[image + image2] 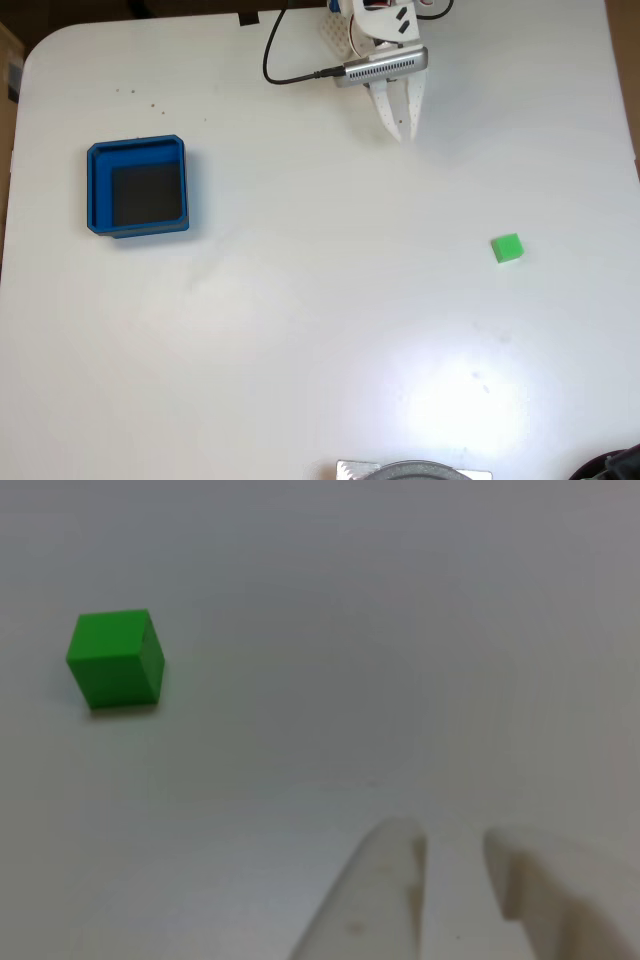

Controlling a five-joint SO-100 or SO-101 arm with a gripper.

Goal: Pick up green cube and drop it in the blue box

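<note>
**Desk:** On the white table [320,330], seen from the fixed view, your gripper [405,128] hangs near the top edge, white fingers pointing down the frame. What are the fingers doing?

**Operator's aide:** Your two fingers stand slightly parted with a narrow gap between the tips, and they grip nothing. The other view shows the same: the gripper [452,852] enters from the bottom edge, and bare table shows through the slit between its fingers.

**Desk:** And the green cube?

**Aide:** Your green cube [507,247] sits flat on the table at the right of the fixed view, well apart from the gripper, below it and to its right. In the other view the green cube [115,658] lies at upper left, clear of both fingers, with its top and two side faces showing.

**Desk:** Where is the blue box?

**Aide:** Your blue box [96,190] rests far to the left in the fixed view, well apart from cube and gripper alike. Its dark floor is bare.

**Desk:** Anything else near the arm?

**Aide:** A black cable [275,55] loops from the table's top edge into a silver ribbed module [380,67] mounted just above the fingers. A few dark specks [140,97] dot the tabletop above the box.
</note>
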